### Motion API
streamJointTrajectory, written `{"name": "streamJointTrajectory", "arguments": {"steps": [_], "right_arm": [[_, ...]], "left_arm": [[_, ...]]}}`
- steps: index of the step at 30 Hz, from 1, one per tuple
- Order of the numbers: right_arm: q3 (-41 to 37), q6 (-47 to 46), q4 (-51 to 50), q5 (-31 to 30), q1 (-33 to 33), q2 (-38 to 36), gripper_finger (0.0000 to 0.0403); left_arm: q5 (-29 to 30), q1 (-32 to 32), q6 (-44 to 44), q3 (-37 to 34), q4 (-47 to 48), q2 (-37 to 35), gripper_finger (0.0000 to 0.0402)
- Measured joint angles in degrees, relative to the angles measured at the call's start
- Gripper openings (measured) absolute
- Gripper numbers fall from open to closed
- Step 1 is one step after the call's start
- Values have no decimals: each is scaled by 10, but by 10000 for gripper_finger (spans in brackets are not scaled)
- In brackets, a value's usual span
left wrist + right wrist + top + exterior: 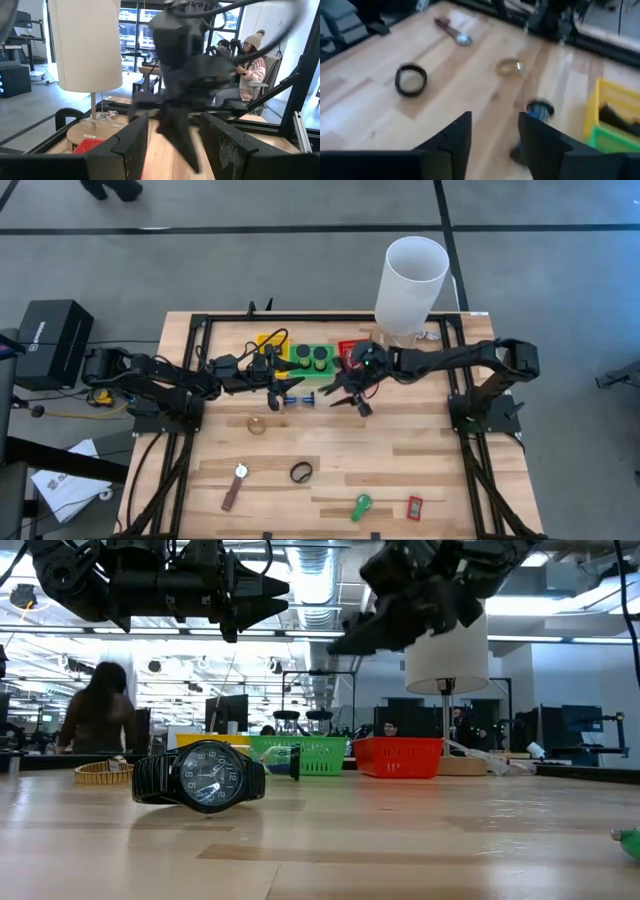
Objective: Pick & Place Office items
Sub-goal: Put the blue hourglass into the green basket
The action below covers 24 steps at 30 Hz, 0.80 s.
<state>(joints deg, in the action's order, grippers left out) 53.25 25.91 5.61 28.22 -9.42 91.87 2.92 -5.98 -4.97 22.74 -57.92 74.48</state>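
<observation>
My left gripper (283, 390) hangs open and level above the table, just in front of the yellow tray (268, 343). My right gripper (350, 398) faces it from the right, tilted down, open, with nothing between its fingers (495, 120). Between the two, a small blue and dark item (303, 397) lies on the wood. Nearer the front lie a gold band (258, 423), a black watch (301, 472), a brown-strap watch (235, 485), a green clip (361, 507) and a red rectangle (415, 507). Two dark cylinders (310, 358) sit in the green tray (328, 370).
The red tray (348, 347) stands to the right of the green one. A tall white cylinder (410, 280) on a thin stand rises at the back right. A black frame (200, 330) borders the table. People sit in the room beyond.
</observation>
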Motion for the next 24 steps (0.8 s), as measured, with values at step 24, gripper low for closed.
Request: {"name": "streamJointTrajectory", "arguments": {"steps": [24], "right_arm": [[3, -35, 82, -163, 56, 155, 222]], "left_arm": [[67, 113, 2, 0, 296, 1, 203]]}}
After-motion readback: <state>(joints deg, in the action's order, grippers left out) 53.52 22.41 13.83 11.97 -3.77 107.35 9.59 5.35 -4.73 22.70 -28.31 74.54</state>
